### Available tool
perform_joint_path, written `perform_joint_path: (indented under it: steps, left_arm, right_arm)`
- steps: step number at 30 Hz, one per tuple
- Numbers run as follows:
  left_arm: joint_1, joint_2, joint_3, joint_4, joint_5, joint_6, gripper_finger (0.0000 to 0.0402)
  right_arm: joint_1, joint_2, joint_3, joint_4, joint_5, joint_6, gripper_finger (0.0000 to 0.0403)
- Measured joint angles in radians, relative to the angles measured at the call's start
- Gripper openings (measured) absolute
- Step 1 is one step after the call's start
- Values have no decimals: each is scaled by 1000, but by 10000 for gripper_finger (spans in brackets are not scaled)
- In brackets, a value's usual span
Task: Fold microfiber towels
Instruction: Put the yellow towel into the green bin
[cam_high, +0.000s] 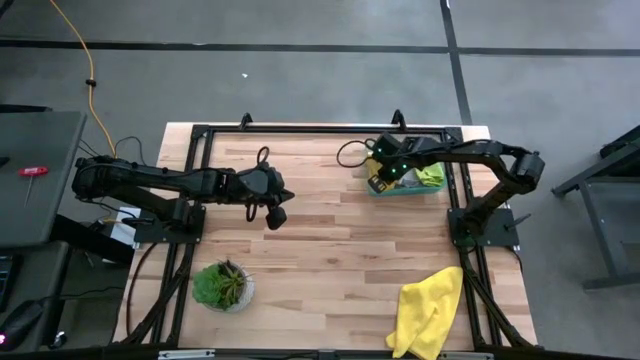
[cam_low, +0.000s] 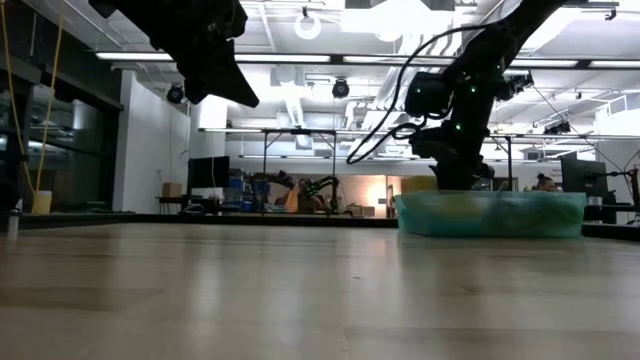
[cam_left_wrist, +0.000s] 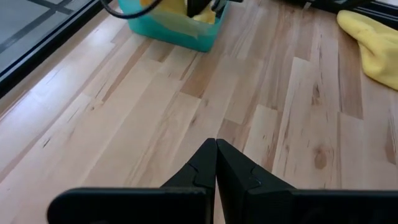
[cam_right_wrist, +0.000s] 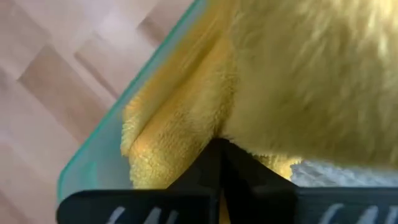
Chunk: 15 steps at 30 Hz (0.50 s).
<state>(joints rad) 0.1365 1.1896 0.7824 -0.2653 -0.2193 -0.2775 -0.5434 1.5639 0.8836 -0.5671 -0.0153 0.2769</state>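
Note:
A teal bin (cam_high: 405, 185) stands at the far right of the table and holds a folded yellow towel (cam_right_wrist: 180, 124), a lime green towel (cam_high: 432, 176) and a pale one (cam_right_wrist: 336, 174). My right gripper (cam_right_wrist: 219, 146) reaches down into the bin, shut, its tips at the yellow towel. A second yellow towel (cam_high: 428, 312) lies crumpled on the table near the front right corner. My left gripper (cam_high: 276, 214) hangs shut and empty above the table's middle left. My right gripper touches the yellow towel in the bin with its shut fingertips (cam_right_wrist: 211, 163), on the towel's top face (cam_right_wrist: 233, 121) beside its folded edge. The fingers come from above, slanting down. The towel lies in the bin beside the other cloths.
A small potted plant (cam_high: 222, 285) stands near the front left. Black frame rails (cam_high: 460, 200) run along the table's right and far sides. Bare wood (cam_high: 330, 250) lies between the two arms.

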Motion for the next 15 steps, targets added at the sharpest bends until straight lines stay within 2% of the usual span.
perform_joint_path:
  steps: [6,15]
  left_arm:
    - [0,0,0,0,23,0,0]
    - [0,0,0,0,28,0,0]
  right_arm:
    - [-45,-9,63,-19,74,-26,0]
    - [-140,-21,217,-135,75,-123,0]
